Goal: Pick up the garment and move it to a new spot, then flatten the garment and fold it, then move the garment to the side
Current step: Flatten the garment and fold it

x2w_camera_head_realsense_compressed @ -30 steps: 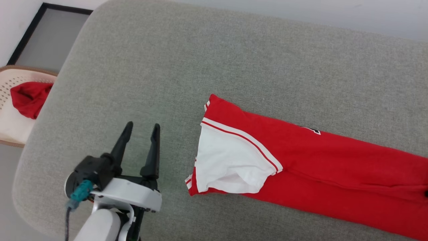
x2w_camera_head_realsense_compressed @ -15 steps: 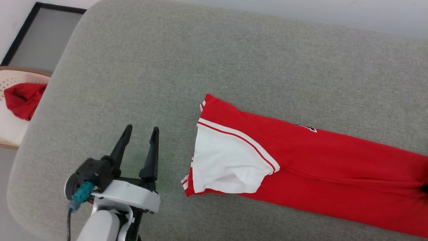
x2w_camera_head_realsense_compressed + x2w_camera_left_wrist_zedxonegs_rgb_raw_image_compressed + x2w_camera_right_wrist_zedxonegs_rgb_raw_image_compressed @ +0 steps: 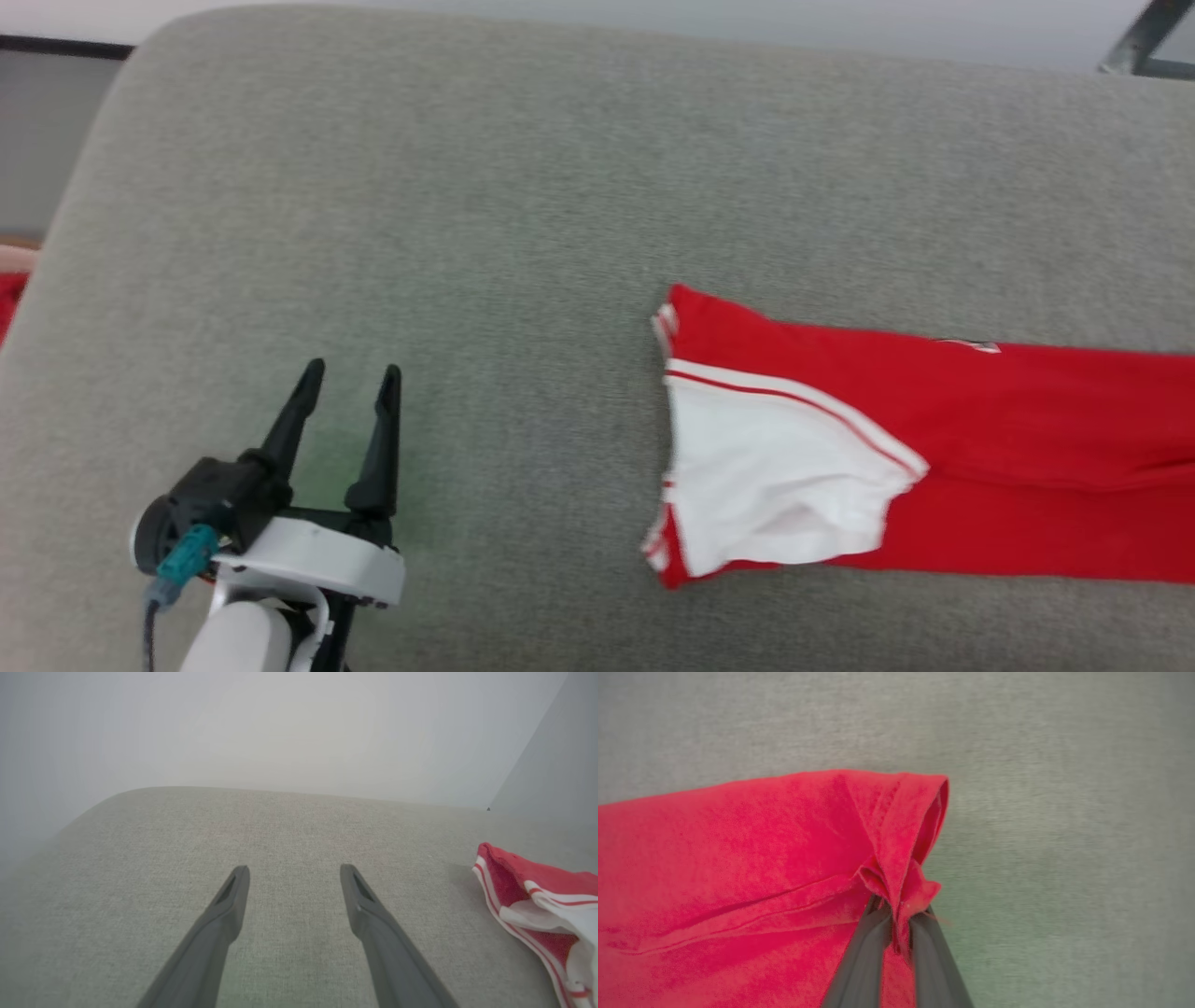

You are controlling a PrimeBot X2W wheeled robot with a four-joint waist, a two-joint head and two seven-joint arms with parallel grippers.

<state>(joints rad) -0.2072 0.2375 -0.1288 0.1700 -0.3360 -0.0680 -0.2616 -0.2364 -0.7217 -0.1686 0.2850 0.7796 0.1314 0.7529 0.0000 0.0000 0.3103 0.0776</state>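
Sliding almost out of the head view at the far left, the plain red scrap [image 3: 5, 308] is now a sliver. That shift belongs to the camera, which has turned, not to the things. What has really changed is the gap: a second ago the sleeve end of the garment [image 3: 980, 448] lay just beside the left gripper [image 3: 351, 368], and now a broad stretch of bare grey surface [image 3: 560, 187] lies between them. I judge the jersey is being drawn away to the robot's right — the last part of the task, moving it aside, seems under way.

The left gripper hangs low over the grey surface at the lower left, its pale forearm rising from the bottom edge, fingers pointing up the view and set moderately apart with nothing between them; its wrist view shows the same gap [image 3: 294, 869] and the striped sleeve hem at the right edge.

Farther right the garment lies as a long narrow band, white sleeve [image 3: 775, 476] on top, running off the right edge. In the right wrist view the right gripper [image 3: 895, 919] is pinched tight on a bunched red corner of the cloth — pulling it along to the right just above the surface, arm reaching along the fabric's end.
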